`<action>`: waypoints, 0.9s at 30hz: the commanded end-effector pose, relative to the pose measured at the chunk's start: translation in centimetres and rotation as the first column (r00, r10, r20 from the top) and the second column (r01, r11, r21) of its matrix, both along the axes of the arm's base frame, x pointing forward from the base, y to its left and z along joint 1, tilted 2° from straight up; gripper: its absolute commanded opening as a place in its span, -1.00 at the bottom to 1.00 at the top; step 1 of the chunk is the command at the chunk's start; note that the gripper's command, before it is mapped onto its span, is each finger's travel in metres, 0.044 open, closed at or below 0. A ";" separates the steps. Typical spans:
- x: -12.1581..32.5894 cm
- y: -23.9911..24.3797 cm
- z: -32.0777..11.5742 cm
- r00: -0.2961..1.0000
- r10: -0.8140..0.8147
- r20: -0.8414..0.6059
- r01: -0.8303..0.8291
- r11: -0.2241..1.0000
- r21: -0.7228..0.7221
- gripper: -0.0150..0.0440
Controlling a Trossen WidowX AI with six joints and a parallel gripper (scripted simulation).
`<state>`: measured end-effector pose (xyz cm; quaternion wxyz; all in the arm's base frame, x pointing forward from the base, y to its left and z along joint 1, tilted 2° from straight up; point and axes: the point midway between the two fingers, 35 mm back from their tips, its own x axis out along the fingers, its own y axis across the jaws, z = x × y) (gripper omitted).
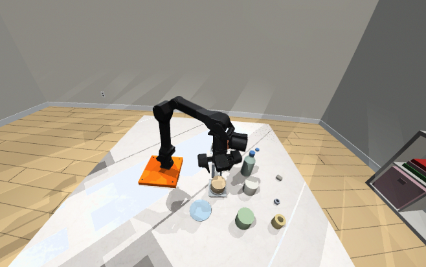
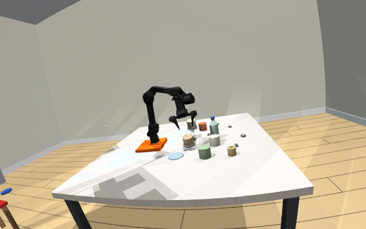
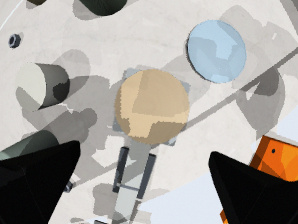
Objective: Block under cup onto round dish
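The near cup (image 1: 218, 185) (image 2: 188, 140) (image 3: 152, 107), tan and upside down, stands on the near end of the balance (image 1: 218, 195) (image 3: 135, 167). The far cup (image 2: 191, 123) stands on the far end; the arm hides it in the top view, and it is out of the wrist view. My gripper (image 1: 218, 171) (image 2: 186, 127) (image 3: 145, 154) is wide open and empty, pointing down above the balance, a little to the far side of the near cup. The round dish (image 1: 201, 210) (image 2: 176, 155) (image 3: 217, 51) is pale blue and bare. No block shows. The balance's tilt is hard to tell.
A bottle (image 1: 247, 166) (image 2: 213, 128) and a grey-white cylinder (image 1: 250, 187) (image 2: 214, 140) (image 3: 31, 86) stand right of the balance. A green cylinder (image 1: 245, 218) (image 2: 204, 152) and a yellow ring (image 1: 278, 221) (image 2: 231, 151) stand nearer the front. A red cylinder (image 2: 202, 126) stands beside the far cup.
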<state>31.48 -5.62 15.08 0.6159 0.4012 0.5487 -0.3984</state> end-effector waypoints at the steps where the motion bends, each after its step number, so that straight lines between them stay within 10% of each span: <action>1: 0.6 -1.2 -1.3 0.992 -0.118 -0.050 0.119 0.993 0.018 1.00; 27: 1.0 -1.8 -5.3 0.984 -0.163 -0.070 0.165 0.986 0.021 1.00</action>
